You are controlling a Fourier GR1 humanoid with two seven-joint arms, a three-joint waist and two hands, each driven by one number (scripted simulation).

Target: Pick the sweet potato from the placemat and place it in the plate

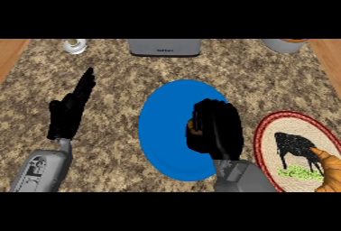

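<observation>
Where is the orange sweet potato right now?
In the head view, the orange sweet potato sits right of centre, held in the right hand above the blue round plate.

A single head view looks steeply down on the speckled tabletop [120, 67] from the robot's side, close enough that both forearms enter at 6 o'clock. It faces toward 12 o'clock, where a grey appliance [164, 47] is cut by the frame's edge. The blue plate [163, 131] sits near centre; the round placemat [293, 153] is cropped at 4 o'clock. No second view shares the scene.
</observation>
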